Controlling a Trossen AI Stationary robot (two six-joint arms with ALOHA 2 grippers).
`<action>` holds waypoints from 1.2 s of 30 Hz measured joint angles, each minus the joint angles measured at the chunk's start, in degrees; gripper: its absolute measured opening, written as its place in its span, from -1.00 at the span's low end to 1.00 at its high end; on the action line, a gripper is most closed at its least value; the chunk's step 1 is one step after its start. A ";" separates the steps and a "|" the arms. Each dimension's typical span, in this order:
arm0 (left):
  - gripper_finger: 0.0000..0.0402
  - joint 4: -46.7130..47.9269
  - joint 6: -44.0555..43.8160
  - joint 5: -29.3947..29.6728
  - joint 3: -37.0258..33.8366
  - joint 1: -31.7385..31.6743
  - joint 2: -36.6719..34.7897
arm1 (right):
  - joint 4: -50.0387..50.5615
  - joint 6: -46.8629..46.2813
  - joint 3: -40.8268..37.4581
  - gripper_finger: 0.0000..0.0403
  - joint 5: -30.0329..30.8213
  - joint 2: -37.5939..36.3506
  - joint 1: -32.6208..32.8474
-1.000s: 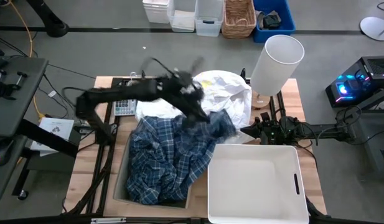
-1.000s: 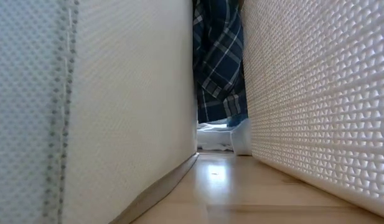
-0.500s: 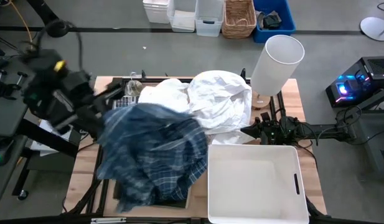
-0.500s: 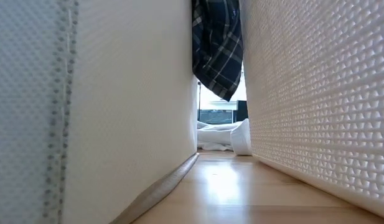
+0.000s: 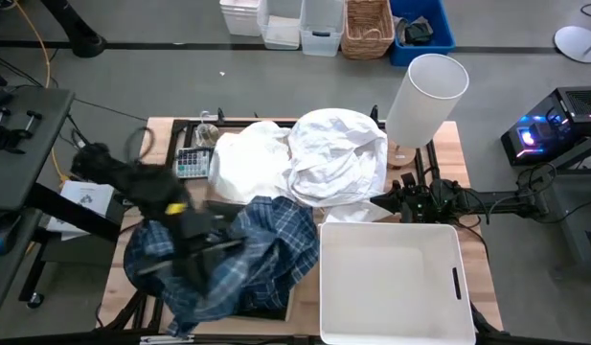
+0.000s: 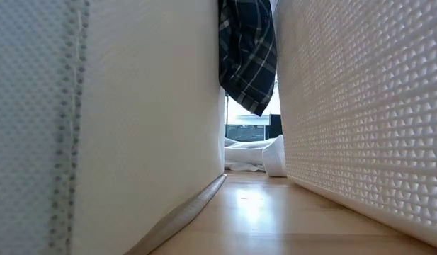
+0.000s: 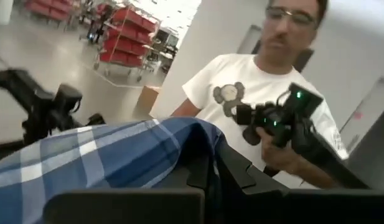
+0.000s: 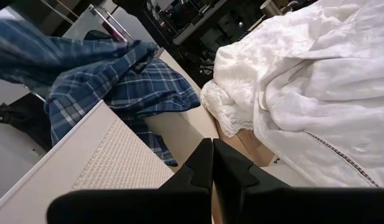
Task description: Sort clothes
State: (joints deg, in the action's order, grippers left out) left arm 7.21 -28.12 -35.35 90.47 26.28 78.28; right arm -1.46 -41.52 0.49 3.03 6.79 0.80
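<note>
1. High view: left gripper [image 5: 194, 233] clenched on the soft blue-and-white plaid shirt [image 5: 266, 251], draped over the table's left-front container; limp, light, best taken by a bunched fold.
2. Low view: shirt hem [image 6: 248, 53] hangs between white walls.
3. Right wrist view: right gripper [image 8: 212, 163] pinched together, empty, near the white garments [image 8: 316, 81].

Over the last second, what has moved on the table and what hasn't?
The left gripper, shut on the plaid shirt, swung from the table's middle out to the left, then came back down over the left side, dragging the shirt off the white clothes. The white bin, lampshade and right gripper stayed put.
</note>
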 joint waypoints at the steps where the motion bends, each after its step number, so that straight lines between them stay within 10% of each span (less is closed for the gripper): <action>1: -1.00 -0.05 -1.24 -0.27 -0.58 -0.57 0.66 | -0.01 -0.02 0.00 -1.00 0.00 0.00 0.00; 7: -1.00 -8.40 -6.71 7.44 -11.45 1.65 0.09 | -0.02 0.00 0.00 -1.00 0.00 0.00 -0.01; 16: -1.00 -71.07 -16.51 36.05 -41.35 3.03 3.46 | 0.00 0.00 0.00 -1.00 0.00 -0.04 0.00; 21: -1.00 -81.55 -17.95 52.75 -52.56 9.78 4.22 | -0.02 0.00 0.00 -1.00 0.00 -0.02 0.00; 25: -1.00 -57.85 -18.30 54.97 -51.40 13.17 -2.34 | -0.01 -0.01 0.00 -1.00 0.00 -0.02 -0.02; 32: -1.00 26.86 -22.14 56.29 -27.42 13.69 -6.05 | -0.02 -0.01 0.00 -1.00 0.00 0.00 0.00; 36: -1.00 44.55 -21.90 53.20 -21.02 11.77 -0.72 | 0.00 0.00 -0.01 -1.00 0.00 -0.02 0.00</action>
State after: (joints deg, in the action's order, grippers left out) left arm 51.76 -50.02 17.85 69.45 38.04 77.55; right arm -1.46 -41.52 0.48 3.03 6.76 0.79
